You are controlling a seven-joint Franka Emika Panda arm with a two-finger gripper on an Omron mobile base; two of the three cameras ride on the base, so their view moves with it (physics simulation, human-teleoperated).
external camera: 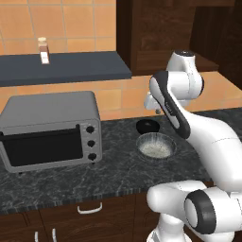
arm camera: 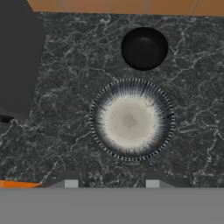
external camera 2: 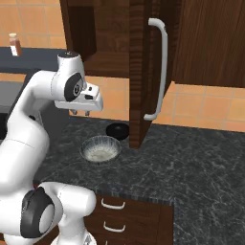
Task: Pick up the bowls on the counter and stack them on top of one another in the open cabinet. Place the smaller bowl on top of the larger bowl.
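The larger bowl (external camera: 156, 145) (external camera 2: 100, 149) (arm camera: 131, 119), grey speckled with a pale inside, rests on the dark marbled counter (external camera: 118, 172) (external camera 2: 191, 158) (arm camera: 61, 113). Just behind it, toward the wall, sits the smaller bowl (external camera: 147, 125) (external camera 2: 117, 130) (arm camera: 144, 48), glossy black. My gripper (external camera 2: 79, 113) (arm camera: 111, 183) hangs well above the grey bowl, pointing straight down, open, nothing between its fingers. In the left base view the gripper (external camera: 150, 107) is partly hidden behind my arm. The open cabinet (external camera: 158, 40) (external camera 2: 107, 64), dark brown wood, is up on the wall above the bowls.
The cabinet's open door (external camera 2: 142, 76) with a white handle (external camera 2: 161, 72) juts out right of the bowls. A grey toaster oven (external camera: 49, 127) (arm camera: 17, 57) stands at the left. A blue-grey wall shelf (external camera: 66, 68) carries a small bottle (external camera: 43, 50) (external camera 2: 15, 44).
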